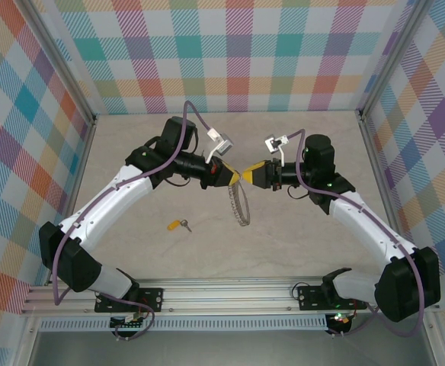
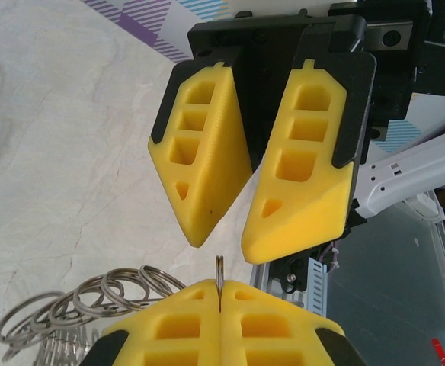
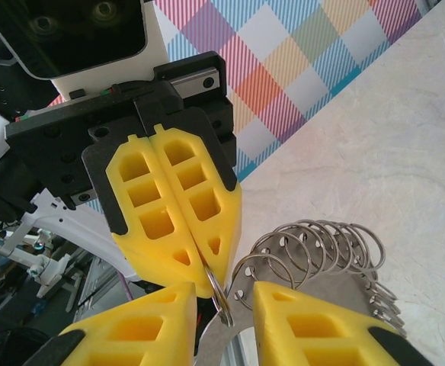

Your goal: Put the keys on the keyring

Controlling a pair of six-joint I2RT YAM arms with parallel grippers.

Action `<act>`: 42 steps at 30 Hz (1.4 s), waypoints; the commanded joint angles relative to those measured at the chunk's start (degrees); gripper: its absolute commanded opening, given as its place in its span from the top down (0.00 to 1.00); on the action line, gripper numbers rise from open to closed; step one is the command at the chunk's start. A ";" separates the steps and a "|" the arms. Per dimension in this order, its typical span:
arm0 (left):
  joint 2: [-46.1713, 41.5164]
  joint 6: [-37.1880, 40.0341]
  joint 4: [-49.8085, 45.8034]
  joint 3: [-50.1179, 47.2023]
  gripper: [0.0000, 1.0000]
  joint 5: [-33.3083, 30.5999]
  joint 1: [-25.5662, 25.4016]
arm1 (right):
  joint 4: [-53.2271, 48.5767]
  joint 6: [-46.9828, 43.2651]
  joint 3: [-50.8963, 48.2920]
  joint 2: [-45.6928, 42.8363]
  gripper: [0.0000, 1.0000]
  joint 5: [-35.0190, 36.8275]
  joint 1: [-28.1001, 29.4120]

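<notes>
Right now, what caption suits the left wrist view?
Left gripper pinches one ring of the keyring; open right gripper faces it.

Key (image 1: 179, 225) on table (image 1: 299, 133), left of keyring (image 1: 240, 204)

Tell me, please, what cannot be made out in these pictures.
- Top view: the key is too small for detail.
- Left wrist view: the keyring runs off the bottom edge, and the left fingers hide most of its pinched loop.
- Right wrist view: a right finger covers part of the keyring.
</notes>
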 commanded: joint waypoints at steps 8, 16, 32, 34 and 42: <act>0.67 1.32 -0.58 2.37 1.00 2.29 0.45 | 1.83 0.12 2.05 0.86 0.76 -2.79 0.99; 0.77 1.41 -0.70 2.46 1.00 2.19 0.51 | 1.17 -0.30 1.61 0.75 0.79 -4.03 1.16; 1.01 0.93 -0.74 2.85 1.00 2.49 0.45 | 1.36 -0.29 1.79 1.64 1.00 -4.64 1.56; 0.96 0.29 -0.40 2.81 1.00 2.19 0.45 | 2.66 0.50 1.42 1.67 1.00 -3.53 1.60; -2.51 -9.04 8.13 -1.63 0.71 -7.63 0.58 | 10.72 5.16 -2.44 -0.96 1.00 7.77 1.60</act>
